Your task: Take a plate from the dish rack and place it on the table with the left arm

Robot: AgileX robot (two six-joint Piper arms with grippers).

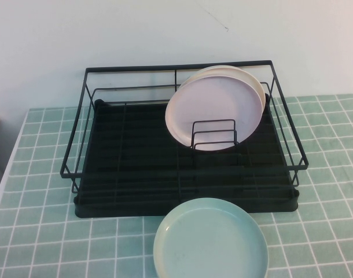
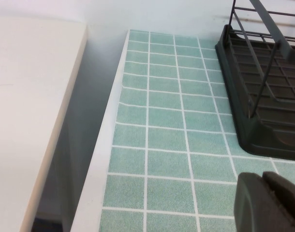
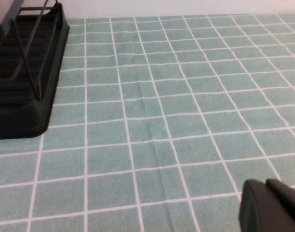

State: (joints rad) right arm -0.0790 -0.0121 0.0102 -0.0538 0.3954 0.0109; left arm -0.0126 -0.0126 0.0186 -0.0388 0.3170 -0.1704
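Glossy round plate (image 1: 210,240) flat on tiled table (image 1: 37,231); left hand (image 2: 268,203), right hand (image 3: 271,205) low over tiles

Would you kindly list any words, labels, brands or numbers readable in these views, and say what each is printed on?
None: no readable text, label or number anywhere.
Green plate, pink plate, dish rack, tiled table: all plain.
Left gripper and right gripper, low over bare tiles beside the rack: no markings.

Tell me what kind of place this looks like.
Likely a mock kitchen counter: a tiled table, a black dish rack holding plates, a mint plate in front. Left gripper and right gripper hover beside it.
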